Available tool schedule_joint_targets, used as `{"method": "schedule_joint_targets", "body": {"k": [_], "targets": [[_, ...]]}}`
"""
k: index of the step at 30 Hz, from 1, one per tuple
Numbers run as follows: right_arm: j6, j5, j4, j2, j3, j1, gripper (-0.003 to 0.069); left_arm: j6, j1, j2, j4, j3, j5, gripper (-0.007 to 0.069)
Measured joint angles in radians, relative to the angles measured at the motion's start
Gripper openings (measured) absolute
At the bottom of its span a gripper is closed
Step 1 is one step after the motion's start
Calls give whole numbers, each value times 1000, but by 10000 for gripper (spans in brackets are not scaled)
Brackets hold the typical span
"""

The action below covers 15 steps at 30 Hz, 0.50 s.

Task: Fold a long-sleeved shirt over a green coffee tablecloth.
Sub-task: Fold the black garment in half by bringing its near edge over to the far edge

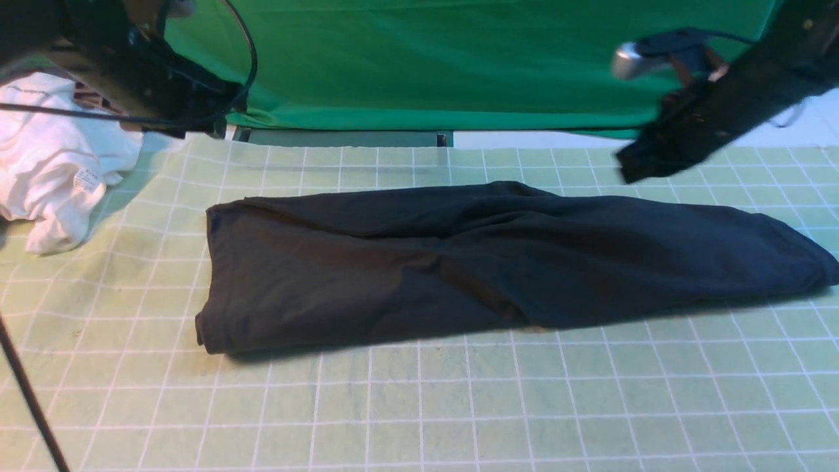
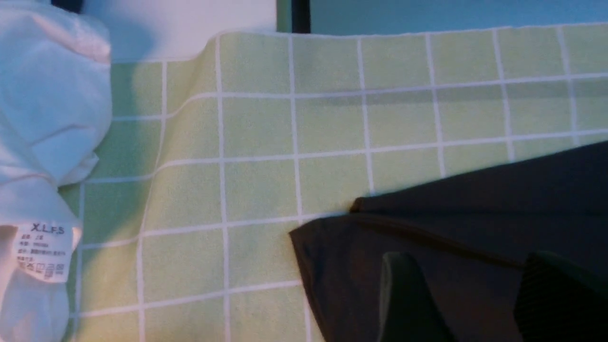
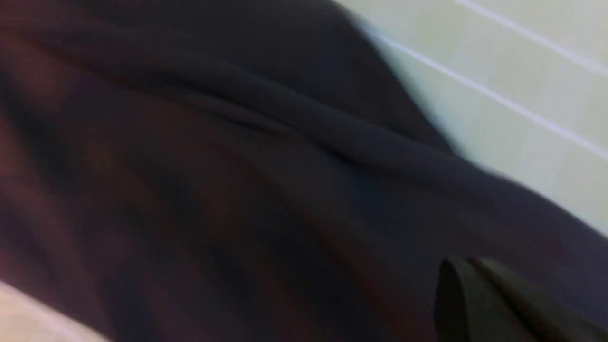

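shirt: the long-sleeved shirt (image 1: 498, 262) lay folded into a long dark band across the middle of the table, running from left of centre to the right edge of the front view, its left end squared off and its right end tapering.
cloth: the green coffee tablecloth (image 1: 419, 406) covered the table under the shirt, pale green with a white grid, bare along the near side and to the left of the shirt.
left end effector: the left end effector (image 2: 475, 304) showed in the left wrist view as two dark fingers (image 2: 403, 299) spread apart, with the shirt's left corner behind them; i could not tell whether they touched the fabric, and nothing sat between them.
right end effector: the right end effector (image 3: 494, 304) was pressed together, seen as one blurred dark tip well above the shirt in the right wrist view; i could not tell whether any fabric was pinched in it.
right arm: the right arm (image 1: 721, 111) hung blurred above the far right of the table, beyond the shirt's right part.
white garment: a crumpled white garment (image 1: 52, 157) with a printed tag (image 2: 42, 251) lay at the far left, well apart from the shirt.
backdrop: a plain deep-green cloth (image 1: 459, 59) hung beyond the far edge of the table.
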Motion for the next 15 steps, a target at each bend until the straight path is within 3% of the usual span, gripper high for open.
{"method": "schedule_joint_targets", "body": {"k": [8,15], "targets": [[-144,-71,7,124,-29,195,10,100,-74,-30,-97,5,106,120],[-187,-140,-4,280,-166,234,10,105,-103,-30,-113,53,63,97]]}}
